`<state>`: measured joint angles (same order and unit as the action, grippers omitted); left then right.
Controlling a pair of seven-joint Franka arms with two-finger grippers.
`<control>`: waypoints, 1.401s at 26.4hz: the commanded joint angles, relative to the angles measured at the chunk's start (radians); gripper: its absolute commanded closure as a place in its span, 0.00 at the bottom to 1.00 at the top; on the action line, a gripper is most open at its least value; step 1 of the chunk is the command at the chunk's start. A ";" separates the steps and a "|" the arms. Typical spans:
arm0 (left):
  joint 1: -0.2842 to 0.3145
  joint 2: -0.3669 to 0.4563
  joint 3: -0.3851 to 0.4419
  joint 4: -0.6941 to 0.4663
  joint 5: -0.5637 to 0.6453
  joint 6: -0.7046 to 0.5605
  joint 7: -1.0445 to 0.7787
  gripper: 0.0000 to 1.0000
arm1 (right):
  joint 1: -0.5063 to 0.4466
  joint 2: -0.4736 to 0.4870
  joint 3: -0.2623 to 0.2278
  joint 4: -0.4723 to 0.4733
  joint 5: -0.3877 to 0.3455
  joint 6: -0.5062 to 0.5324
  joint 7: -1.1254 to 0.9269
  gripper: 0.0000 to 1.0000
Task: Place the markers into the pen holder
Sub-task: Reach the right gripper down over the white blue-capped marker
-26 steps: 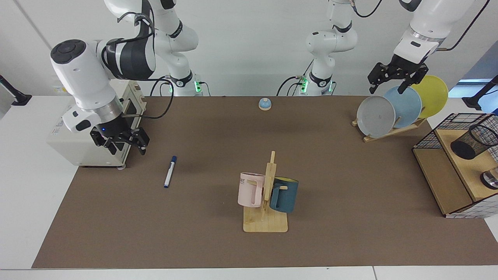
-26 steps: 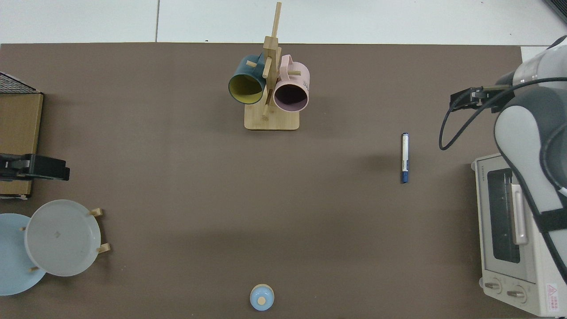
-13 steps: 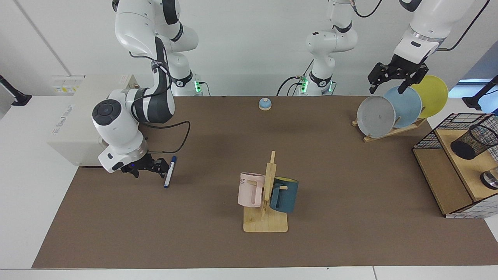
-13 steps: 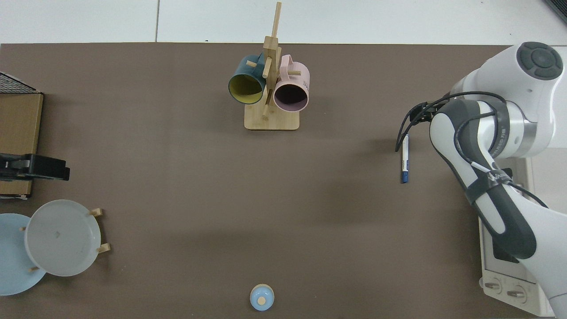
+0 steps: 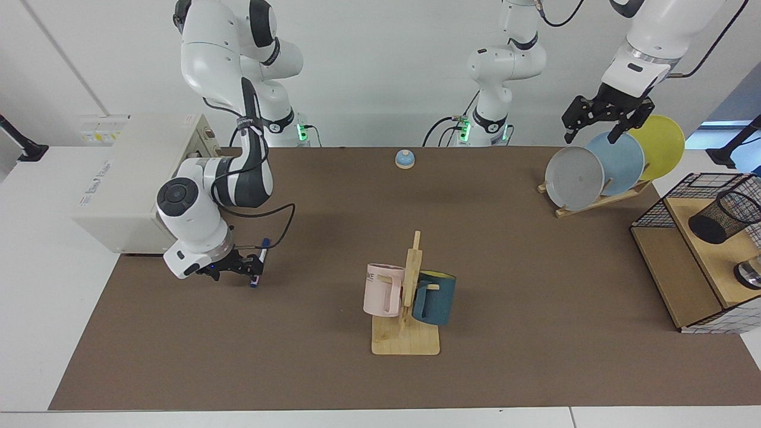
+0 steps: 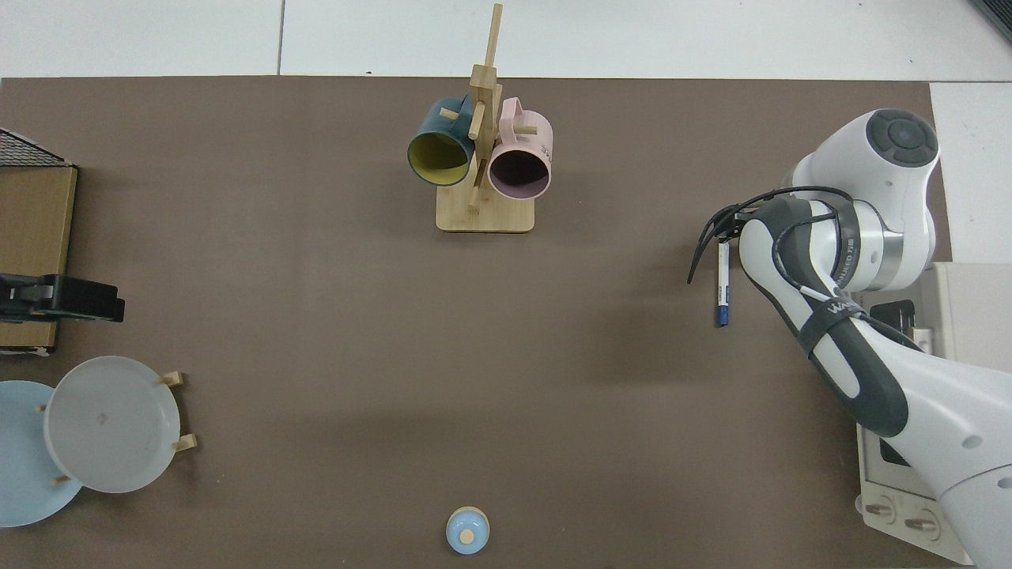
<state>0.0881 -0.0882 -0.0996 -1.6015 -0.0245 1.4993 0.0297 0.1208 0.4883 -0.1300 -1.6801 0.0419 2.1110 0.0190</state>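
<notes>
Pen holder (image 5: 722, 217) stands upright on shelf, contents unclear; right gripper (image 5: 248, 267) at marker (image 5: 260, 261), grip unclear; left gripper (image 5: 600, 123) spread.

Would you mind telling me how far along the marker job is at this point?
Nothing is finished: the marker lies on the brown mat. In hand: the right gripper is down at its lower end. Left: lifting it and carrying it to the pen holder on the wire shelf. The left gripper waits above the plates.

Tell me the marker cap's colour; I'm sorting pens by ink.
Dark blue, on the marker; the top view shows it best.
</notes>
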 commanded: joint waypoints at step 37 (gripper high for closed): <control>0.007 -0.011 -0.002 -0.008 0.008 0.010 0.010 0.00 | 0.023 0.021 0.007 -0.049 0.006 0.089 0.098 0.87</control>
<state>0.0881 -0.0882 -0.0996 -1.6015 -0.0245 1.4993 0.0297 0.1490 0.5094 -0.1301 -1.7175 0.0435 2.1695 0.0706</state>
